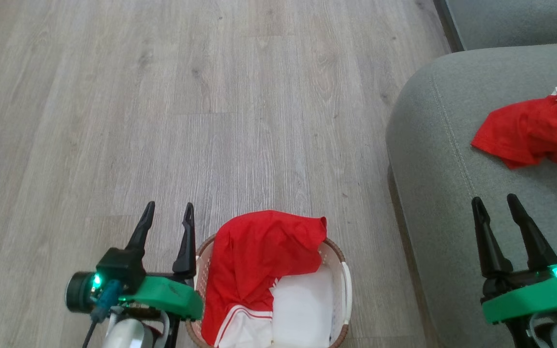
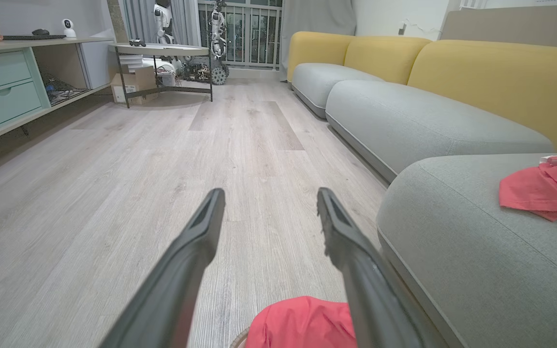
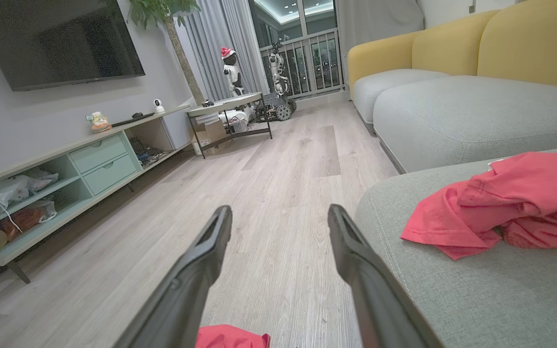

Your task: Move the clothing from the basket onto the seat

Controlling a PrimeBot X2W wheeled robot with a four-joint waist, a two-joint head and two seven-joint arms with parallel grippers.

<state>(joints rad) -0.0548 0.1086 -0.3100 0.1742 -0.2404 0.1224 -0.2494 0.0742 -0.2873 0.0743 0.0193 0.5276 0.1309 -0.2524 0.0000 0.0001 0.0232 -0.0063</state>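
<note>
The basket (image 1: pixel 342 282) stood on the pale wood floor (image 1: pixel 162 96) at the bottom of the head view, left of the seat (image 1: pixel 452 203), with a strip of floor between them. One red garment (image 1: pixel 259 251) lay heaped in the basket, covering its left and far sides and spilling over the far rim. White trim stripes showed at the garment's near end, and the white liner (image 1: pixel 302 302) lay bare to its right. The other red garment (image 1: pixel 535 130) lay crumpled on the seat at the right edge of the head view, a scrap of white at its far edge. The left jaws stood released and empty, their two dark fingers (image 1: pixel 140 234) spread over the floor just left of the basket, the inner one close by its rim. In the left wrist view the basket's garment (image 2: pixel 302 321) showed low between those fingers (image 2: pixel 186 261). The right jaws were released too and held nothing, fingers (image 1: pixel 485 237) parted above the near part of the seat, near the other red garment but clear of it. In the right wrist view that garment (image 3: pixel 501 203) lay to the right beyond the fingers (image 3: pixel 356 251) on the seat (image 3: pixel 476 290), with yellow back cushions (image 3: pixel 525 43) behind.
</note>
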